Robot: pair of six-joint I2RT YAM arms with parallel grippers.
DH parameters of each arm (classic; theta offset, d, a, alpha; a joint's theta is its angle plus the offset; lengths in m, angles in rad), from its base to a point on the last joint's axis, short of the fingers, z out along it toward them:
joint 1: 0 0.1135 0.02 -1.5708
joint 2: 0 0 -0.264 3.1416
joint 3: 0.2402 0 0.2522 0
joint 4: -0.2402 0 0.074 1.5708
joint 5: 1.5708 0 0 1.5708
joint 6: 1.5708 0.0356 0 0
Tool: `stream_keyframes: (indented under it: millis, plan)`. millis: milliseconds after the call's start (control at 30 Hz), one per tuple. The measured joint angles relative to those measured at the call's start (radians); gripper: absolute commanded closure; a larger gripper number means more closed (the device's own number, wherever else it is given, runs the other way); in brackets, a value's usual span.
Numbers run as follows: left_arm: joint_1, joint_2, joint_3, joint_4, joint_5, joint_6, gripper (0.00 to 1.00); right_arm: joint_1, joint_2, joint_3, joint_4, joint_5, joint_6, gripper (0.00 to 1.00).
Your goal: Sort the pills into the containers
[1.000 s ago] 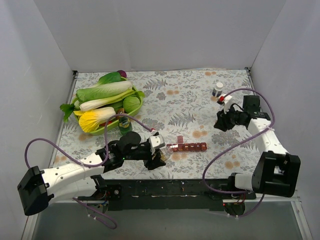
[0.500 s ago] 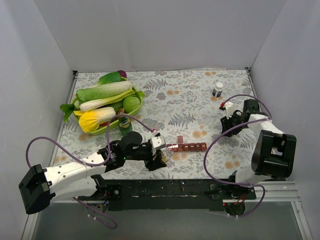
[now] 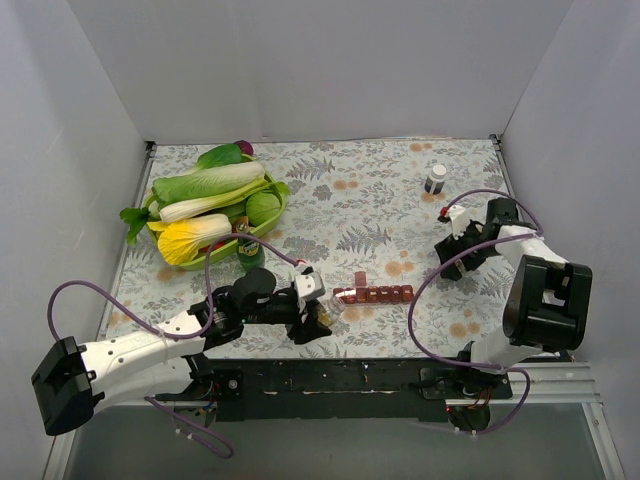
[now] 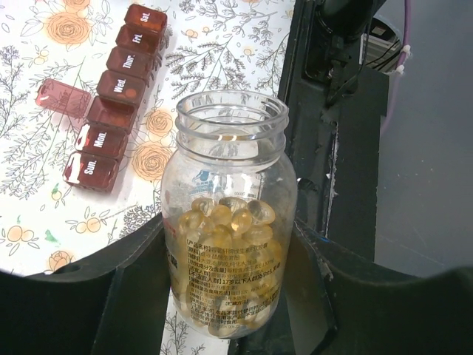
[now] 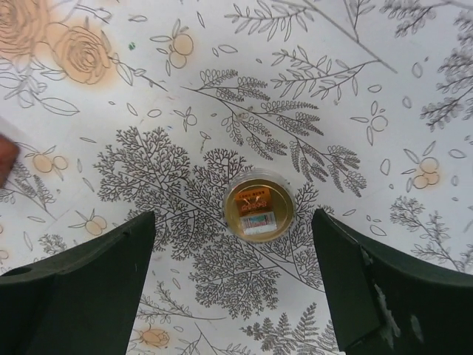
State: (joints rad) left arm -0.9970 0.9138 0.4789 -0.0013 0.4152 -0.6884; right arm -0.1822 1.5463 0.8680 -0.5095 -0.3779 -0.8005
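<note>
My left gripper (image 4: 230, 296) is shut on a clear, uncapped pill bottle (image 4: 230, 185) about half full of yellow pills (image 4: 233, 218); in the top view this gripper (image 3: 318, 322) hangs at the left end of the containers (image 3: 375, 294). The containers (image 4: 114, 100) are a dark-red strip of day-marked compartments, and one lid (image 4: 65, 96) is flipped open. My right gripper (image 5: 233, 255) stands open just above the floral cloth. The bottle's gold cap (image 5: 259, 207) lies flat between its fingers and touches neither. From above, the right gripper (image 3: 447, 250) is at the right, apart from the strip.
A green basket (image 3: 262, 228) of vegetables sits at the back left with a small green bottle (image 3: 250, 250) in front of it. A white-capped dark bottle (image 3: 436, 178) stands at the back right. A black rail (image 3: 330, 380) runs along the near edge. White walls enclose three sides.
My right gripper has opened and let go of the gold cap, which now lies on the cloth. The right arm folded back toward the right. The left gripper still holds the bottle.
</note>
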Motion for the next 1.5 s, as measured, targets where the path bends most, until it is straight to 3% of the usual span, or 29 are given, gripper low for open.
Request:
stream_keyframes:
  millis: [167,400,533,633,733,833,1067,1233,1500]
  plan:
    - [0.0,-0.001,0.0,0.017,0.013,-0.007,1.0,0.0,-0.087,0.052,-0.105,-0.094,-0.086,0.04]
    - [0.0,-0.001,-0.006,0.056,0.021,-0.023,1.0,0.022,-0.191,0.082,-0.315,-0.447,-0.29,0.04]
    - [0.0,-0.001,-0.008,0.065,0.021,-0.034,1.0,0.042,-0.081,0.177,-0.549,-0.65,-0.447,0.09]
    - [0.0,-0.002,-0.01,0.078,0.019,-0.044,1.0,0.077,0.013,0.202,-0.618,-0.716,-0.544,0.07]
    - [0.0,-0.002,-0.011,0.086,0.019,-0.052,1.0,0.151,-0.01,0.182,-0.675,-0.742,-0.612,0.03]
    - [0.0,-0.002,-0.014,0.092,0.017,-0.053,1.0,0.255,-0.11,0.156,-0.64,-0.745,-0.595,0.02]
    - [0.0,0.003,-0.013,0.092,0.008,-0.053,1.0,0.514,-0.485,-0.01,-0.246,-0.551,-0.297,0.02]
    - [0.0,0.014,-0.013,0.093,0.003,-0.057,1.0,0.55,-0.476,0.027,-0.193,-0.569,-0.249,0.02]
    - [0.0,0.033,-0.013,0.094,0.003,-0.065,1.0,0.716,-0.432,0.04,-0.223,-0.577,-0.278,0.03]
